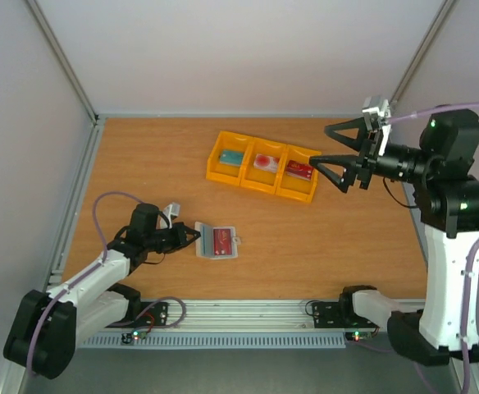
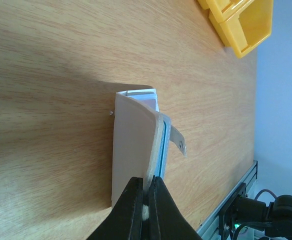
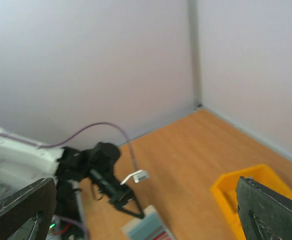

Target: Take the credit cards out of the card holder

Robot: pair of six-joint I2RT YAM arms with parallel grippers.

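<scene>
The card holder [image 1: 216, 242] lies open on the table with a red credit card [image 1: 222, 241] showing in its pocket. My left gripper [image 1: 195, 235] is shut on the holder's cream flap [image 2: 133, 145] and holds it up on edge; the strap tab [image 2: 178, 141] sticks out to the side. Three more credit cards lie in the yellow tray [image 1: 217, 154]: teal [image 1: 232, 157], pinkish [image 1: 265, 162] and dark red [image 1: 300, 171]. My right gripper [image 1: 319, 144] hangs open and empty in the air over the tray's right end. From the right wrist view the holder [image 3: 148, 227] shows far below.
The yellow three-compartment tray [image 2: 241, 20] sits at the middle back of the table. White walls enclose the table on the left, back and right. A metal rail [image 1: 248, 312] runs along the near edge between the arm bases.
</scene>
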